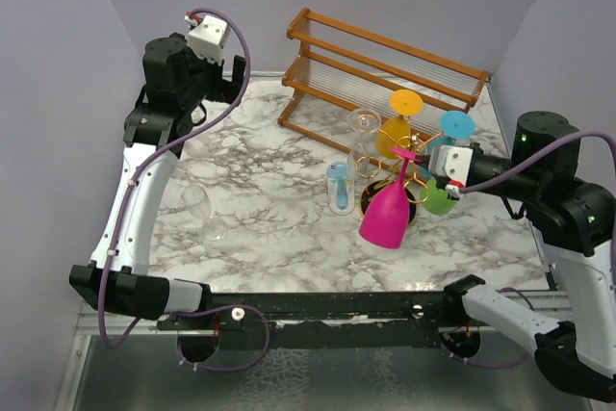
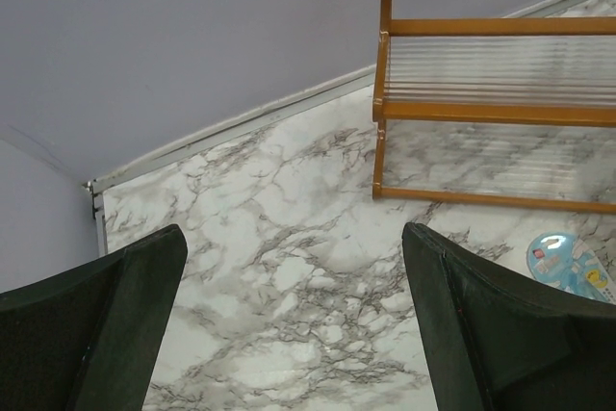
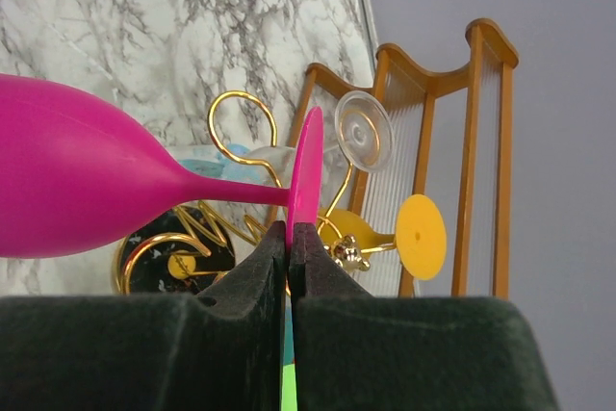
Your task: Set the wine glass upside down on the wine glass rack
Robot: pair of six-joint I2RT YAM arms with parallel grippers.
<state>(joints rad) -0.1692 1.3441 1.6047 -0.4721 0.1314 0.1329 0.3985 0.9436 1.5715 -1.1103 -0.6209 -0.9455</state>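
Your right tool (image 3: 289, 233) pinches the pink glass (image 3: 87, 180) by its foot, bowl tilted down at the gold rack's (image 3: 144, 243) near side; your left tool (image 2: 294, 238) hangs spread above the worktop (image 2: 289, 190).

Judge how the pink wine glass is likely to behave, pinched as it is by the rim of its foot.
The right gripper clamps only the thin foot's edge, with the big bowl hanging far out, so the pink wine glass may pivot or slip. Its opaque matte look suggests plastic: probably light and not very fragile.
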